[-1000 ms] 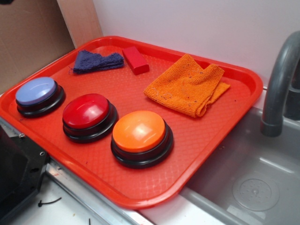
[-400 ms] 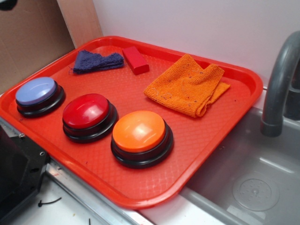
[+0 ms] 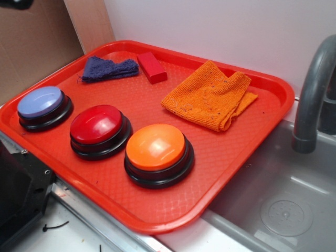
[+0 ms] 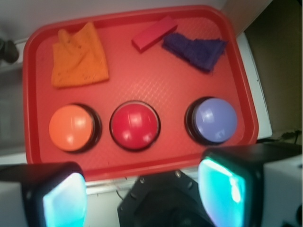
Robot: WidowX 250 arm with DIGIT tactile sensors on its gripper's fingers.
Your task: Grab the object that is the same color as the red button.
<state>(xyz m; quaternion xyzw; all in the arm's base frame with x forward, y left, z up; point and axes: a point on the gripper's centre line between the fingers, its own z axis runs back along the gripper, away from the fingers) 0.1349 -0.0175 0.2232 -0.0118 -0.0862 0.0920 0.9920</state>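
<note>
Red block (image 3: 151,66) lies at the tray's (image 3: 252,142) far edge, just beside the blue cloth (image 3: 107,69). Your gripper (image 4: 142,196) hangs high with its fingers apart; lower between cloth and orange cloth (image 3: 210,96), straddling the block's narrow sides.

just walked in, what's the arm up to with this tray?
Nothing is held yet. The gripper is open, high above the near edge of the red tray, looking down at it. The red block it should grab lies untouched at the far side, beside the dark blue cloth. The red button sits between the other two buttons.
</note>
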